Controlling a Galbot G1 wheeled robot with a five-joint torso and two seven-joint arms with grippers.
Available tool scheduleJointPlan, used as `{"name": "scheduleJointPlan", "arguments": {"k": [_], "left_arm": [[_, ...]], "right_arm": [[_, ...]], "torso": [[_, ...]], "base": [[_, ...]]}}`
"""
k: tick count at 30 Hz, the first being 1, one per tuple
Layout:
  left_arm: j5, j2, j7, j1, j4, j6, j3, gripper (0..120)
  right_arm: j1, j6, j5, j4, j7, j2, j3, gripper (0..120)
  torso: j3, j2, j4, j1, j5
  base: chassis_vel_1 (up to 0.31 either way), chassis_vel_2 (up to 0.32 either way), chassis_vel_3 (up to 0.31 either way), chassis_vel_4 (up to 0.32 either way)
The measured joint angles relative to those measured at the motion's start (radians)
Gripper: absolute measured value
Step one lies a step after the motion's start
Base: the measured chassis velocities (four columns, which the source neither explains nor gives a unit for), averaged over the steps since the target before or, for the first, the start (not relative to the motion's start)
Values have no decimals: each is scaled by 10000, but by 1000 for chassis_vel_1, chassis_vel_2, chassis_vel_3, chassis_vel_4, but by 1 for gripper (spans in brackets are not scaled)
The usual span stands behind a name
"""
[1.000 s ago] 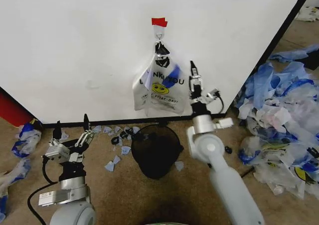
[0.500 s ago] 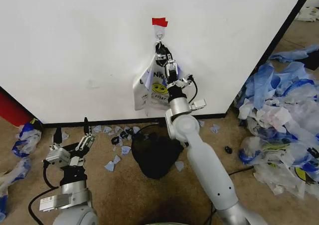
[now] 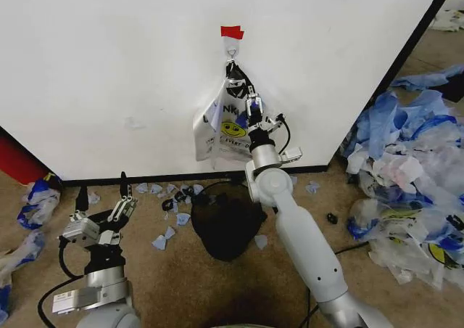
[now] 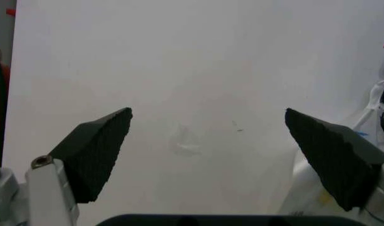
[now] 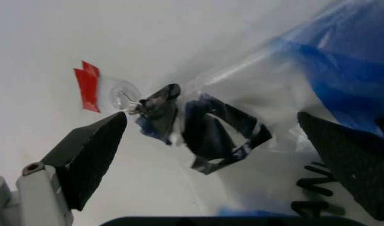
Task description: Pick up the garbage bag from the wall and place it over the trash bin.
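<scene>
From the head view, the garbage bag (image 3: 226, 125) hangs flat against the wall (image 3: 130, 67) from a small hook (image 3: 231, 50) under a red tape patch (image 3: 232, 32). It is thin clear plastic with blue trim, a yellow smiley and black lettering, its dark, bunched handles gathered at the hook. The right gripper (image 3: 252, 104) reaches up in front of the bag's upper half, over the print. The trash bin (image 3: 226, 223), black wire mesh, stands on the floor below the bag. The left gripper (image 3: 101, 197) sits low and well to the left, pointing at the wall.

In the left wrist view, the left gripper (image 4: 208, 155) has its jaws spread wide toward bare wall, touching nothing.

In the right wrist view, the right gripper (image 5: 211, 160) is spread wide too, with the twisted blue-and-black handles (image 5: 198, 127) between its fingers, probably not yet touched.
</scene>
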Motion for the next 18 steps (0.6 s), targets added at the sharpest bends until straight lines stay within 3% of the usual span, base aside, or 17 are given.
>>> {"name": "scheduleJointPlan", "arguments": {"k": [18], "left_arm": [[-113, -17, -14, 128, -84, 19, 65, 97]], "right_arm": [[208, -180, -92, -496, -572, 458, -61, 100]], "torso": [[0, 0, 0, 0, -1]], "base": [[0, 0, 0, 0]]}}
